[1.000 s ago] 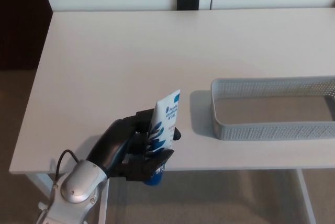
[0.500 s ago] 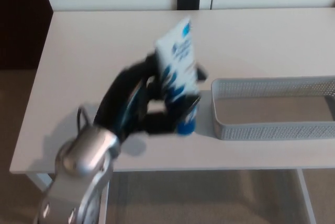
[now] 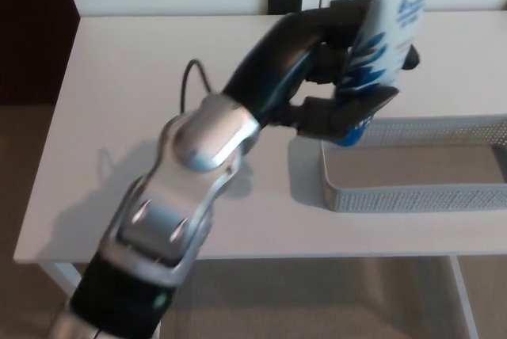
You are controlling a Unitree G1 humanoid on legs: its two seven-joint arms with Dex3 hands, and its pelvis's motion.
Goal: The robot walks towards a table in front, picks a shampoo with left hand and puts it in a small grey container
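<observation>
I've got the left hand (image 3: 337, 89) clamped round the shampoo tube (image 3: 394, 30), upper right of frame, cap down over the grey container's (image 3: 412, 196) left end, ready to lower in.

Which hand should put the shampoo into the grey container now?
Left. The left hand is shut on the shampoo, holding it raised, cap down, by the left end of the container. The right hand is not in view. A short carry and lowering should probably do.
</observation>
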